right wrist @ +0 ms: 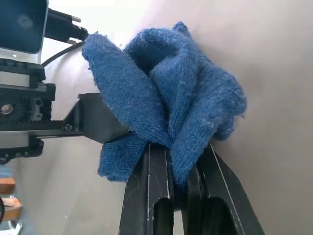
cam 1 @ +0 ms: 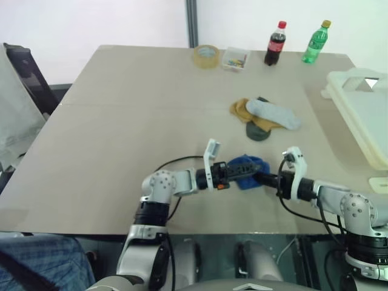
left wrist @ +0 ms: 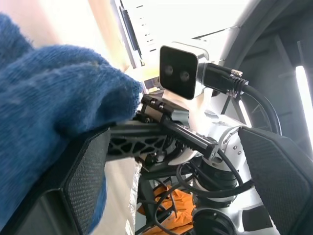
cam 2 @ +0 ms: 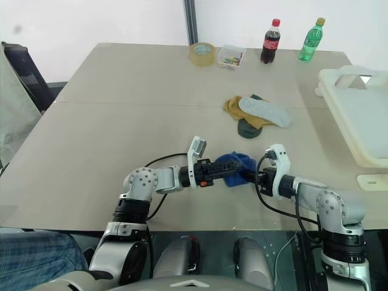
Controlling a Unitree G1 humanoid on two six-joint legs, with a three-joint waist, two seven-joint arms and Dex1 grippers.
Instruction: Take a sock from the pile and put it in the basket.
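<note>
Nearest to me, at the table's near edge, my two arms meet around a crumpled bright blue knitted sock (cam 1: 250, 171): the right gripper (right wrist: 182, 182) has its black fingers pinched tight on a fold of it, while the left gripper (cam 1: 235, 174) stands with its fingers spread wide, the sock lying between them but not squeezed. I judge this a hand-over to the right arm, and the thing to do well now is separation: I want the left gripper kept fully wide and drawn straight back toward nine o'clock, so its pads don't drag the loose knit out of the right gripper's narrow bite. That bite takes only a fold, so I'd lift slowly and watch for slipping. The pile of mustard-yellow, light grey and dark green fabric socks (cam 1: 265, 117) lies past my grippers at about twelve o'clock, well apart from them. The large cream-white plastic rectangular basket (cam 1: 359, 108) sits at the table's right side, roughly two o'clock from the sock; I'd carry it high enough to clear the thick rounded rim before releasing.
</note>
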